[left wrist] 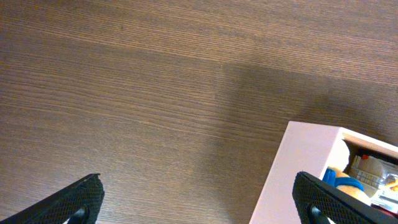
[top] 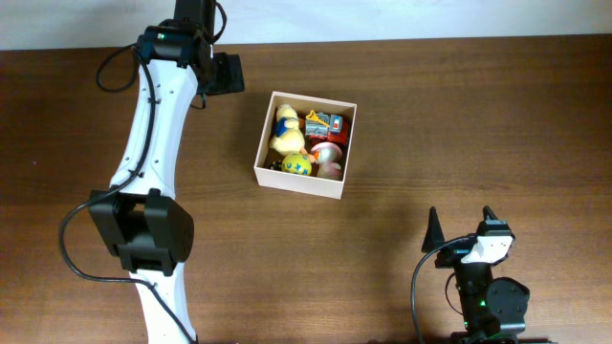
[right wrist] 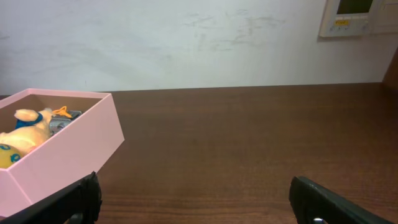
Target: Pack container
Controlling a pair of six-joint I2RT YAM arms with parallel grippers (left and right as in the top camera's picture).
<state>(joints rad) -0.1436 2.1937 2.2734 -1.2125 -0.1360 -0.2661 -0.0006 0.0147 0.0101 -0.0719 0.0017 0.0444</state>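
The left arm (top: 153,124), white with dark joints, is being stretched from the near edge of the table (top: 478,115) up its left side, and a black cable (top: 69,250) is being looped beside its lower joint. The left gripper (left wrist: 198,179) is being held wide apart over bare wood, with the table and part of the container's wall showing between the fingers. It is hanging near the container's far left corner, not touching it. In the left wrist view the right-hand finger is being overlapped with the container's pale wall.

The container (top: 298,181) is sitting at mid-table, turned slightly askew, well apart from the right arm. Toys are being carried inside it: a yellow plush duck (top: 286,129) at the left, a spotted yellow ball (top: 297,164) in front of it, a red car (top: 326,122) at the back right and a pink-and-white toy (top: 329,159) below that. Print is showing on the car, but it cannot be read.

The right gripper (top: 460,222) is being kept near the front right of the table, its jaws spread wide and gripping nothing. In its wrist view the container is lying to the left, with open wood ahead, a white wall (right wrist: 186,43) behind and a wall panel (right wrist: 357,15) at the top right. The panel's markings are too small to be read.
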